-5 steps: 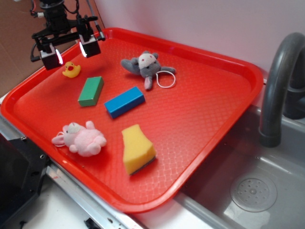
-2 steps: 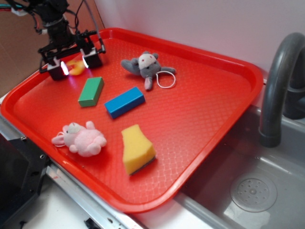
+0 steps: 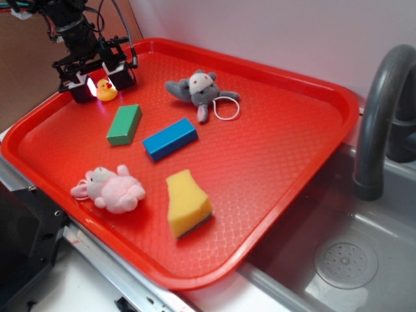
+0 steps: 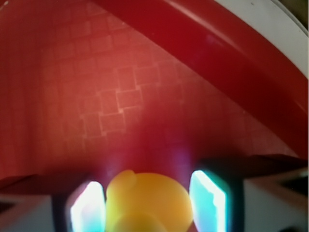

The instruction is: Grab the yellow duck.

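The yellow duck sits at the tray's far left, small, with an orange-red beak. My gripper is down at tray level, one finger on each side of the duck. In the wrist view the duck fills the gap between the two lit pads. The left pad is at the duck's side and a thin gap shows by the right pad. The jaws are still open around the duck.
On the red tray lie a green block, a blue block, a grey plush mouse, a pink plush and a yellow sponge. The tray rim runs close behind the duck. A sink with a grey faucet is at the right.
My gripper has come down from above the duck to tray level and now straddles it. The duck has shifted a little and turned.
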Robot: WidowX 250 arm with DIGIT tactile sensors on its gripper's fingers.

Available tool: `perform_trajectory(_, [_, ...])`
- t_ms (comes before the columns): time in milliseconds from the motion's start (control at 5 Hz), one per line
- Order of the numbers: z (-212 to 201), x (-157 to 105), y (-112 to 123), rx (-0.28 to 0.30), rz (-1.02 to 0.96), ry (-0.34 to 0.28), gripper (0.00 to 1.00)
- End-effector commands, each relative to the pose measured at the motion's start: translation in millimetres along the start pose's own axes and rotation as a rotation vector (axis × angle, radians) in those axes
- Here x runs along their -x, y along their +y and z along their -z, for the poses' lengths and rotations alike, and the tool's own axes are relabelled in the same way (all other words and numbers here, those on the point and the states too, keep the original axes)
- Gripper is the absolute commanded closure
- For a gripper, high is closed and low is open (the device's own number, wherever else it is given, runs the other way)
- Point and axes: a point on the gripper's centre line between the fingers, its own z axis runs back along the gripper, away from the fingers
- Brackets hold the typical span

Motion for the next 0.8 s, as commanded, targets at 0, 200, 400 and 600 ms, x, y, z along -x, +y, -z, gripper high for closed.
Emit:
perform_trajectory(0, [-82.1, 10.7, -22.3, -0.125, 0.313, -0.141, 1.00])
perform_trajectory(200, [-116.2, 40.3, -49.3, -0.203, 0.565, -0.135, 1.00])
perform_trajectory(400, [-126.9, 81.4, -72.7, -0.288, 0.816, -0.094, 1.00])
perform_trajectory(600, [-145.0, 115.8, -81.0, -0.240, 1.044, -0.049, 1.00])
